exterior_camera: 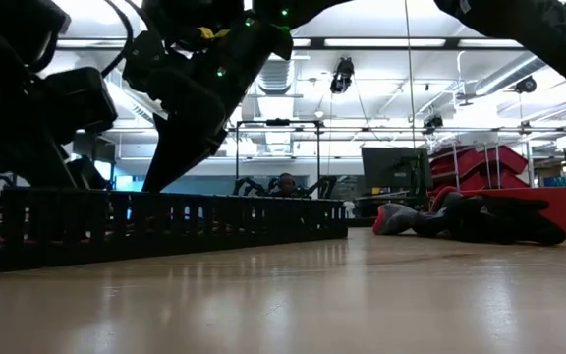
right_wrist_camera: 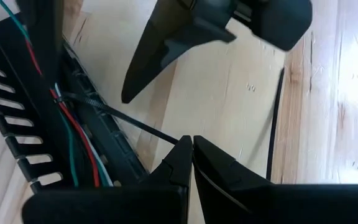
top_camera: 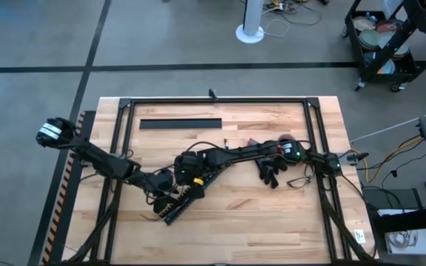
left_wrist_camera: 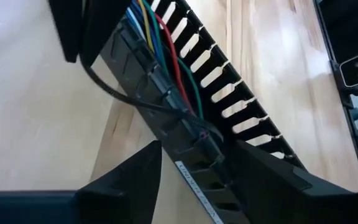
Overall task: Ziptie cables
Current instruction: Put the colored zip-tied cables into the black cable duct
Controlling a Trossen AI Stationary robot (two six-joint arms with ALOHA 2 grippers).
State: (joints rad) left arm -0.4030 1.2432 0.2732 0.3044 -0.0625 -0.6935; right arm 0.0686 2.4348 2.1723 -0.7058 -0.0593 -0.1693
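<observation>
Pinching thin dark ziptie (right_wrist_camera: 129, 121), right gripper (right_wrist_camera: 192, 144); apparently round coloured cables (right_wrist_camera: 73, 140)

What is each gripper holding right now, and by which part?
The right gripper pinches the free tail of a ziptie looped around the cables. The left gripper straddles the duct.

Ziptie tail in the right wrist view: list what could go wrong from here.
1. The right tool is shut on only the thin tail of the ziptie; it may slip out when pulled.
2. The ziptie loops around the coloured wires inside the black duct; a hard pull could drag the duct, which the left tool straddles, or pinch the wires.
</observation>
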